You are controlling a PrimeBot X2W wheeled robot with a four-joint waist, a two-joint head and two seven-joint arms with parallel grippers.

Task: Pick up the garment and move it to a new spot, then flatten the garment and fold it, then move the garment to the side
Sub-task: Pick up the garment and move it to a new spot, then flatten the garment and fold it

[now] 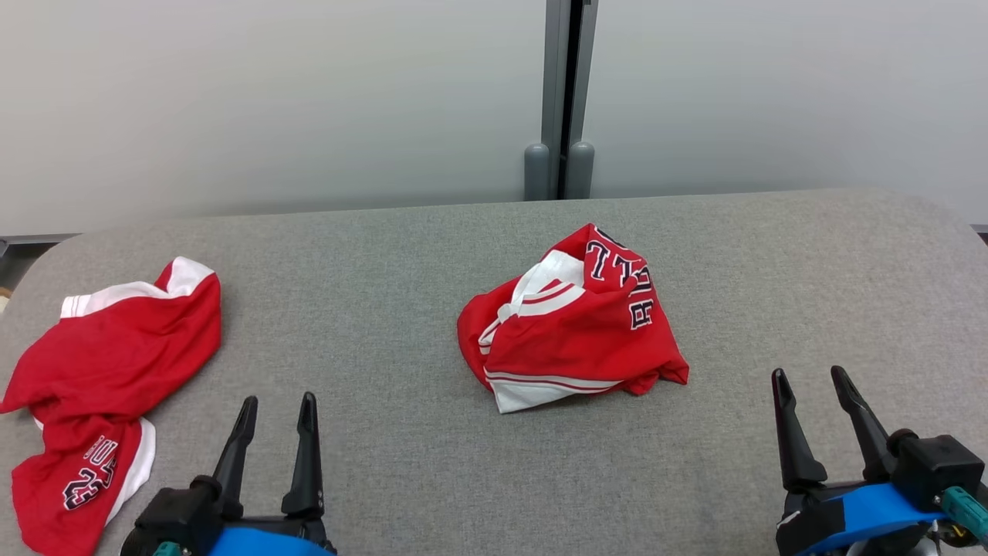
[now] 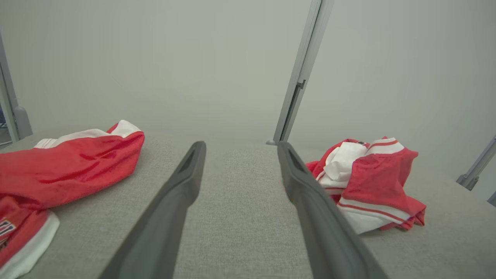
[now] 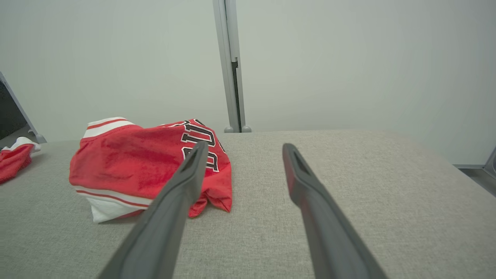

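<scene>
Both grippers sat low in the head view with nothing in them. The left gripper (image 1: 279,398) was at the lower left and the right gripper (image 1: 810,372) at the lower right, each with its two dark fingers spread apart over the bare grey table (image 1: 401,255). The garment that looked to be the one in hand was a crumpled jersey (image 1: 575,328), red with white trim and dark lettering. It lay in a heap near the centre of the frame, a little right of the middle and well apart from either gripper. In the left wrist view it sat at the right, beyond the right-hand finger. In the right wrist view it sat at the left, partly behind the left-hand finger. A second red garment (image 1: 108,363), also rumpled and unfolded, sprawled along the left edge of the frame, near the left gripper but not touching it. Judged from this, the task was at an early stage. The heap may already have been set down in its new spot, though the pictures could not settle that. Flattening, folding and moving it to the side all seemed left to do, since the cloth was bunched in layers with no straight fold.
</scene>
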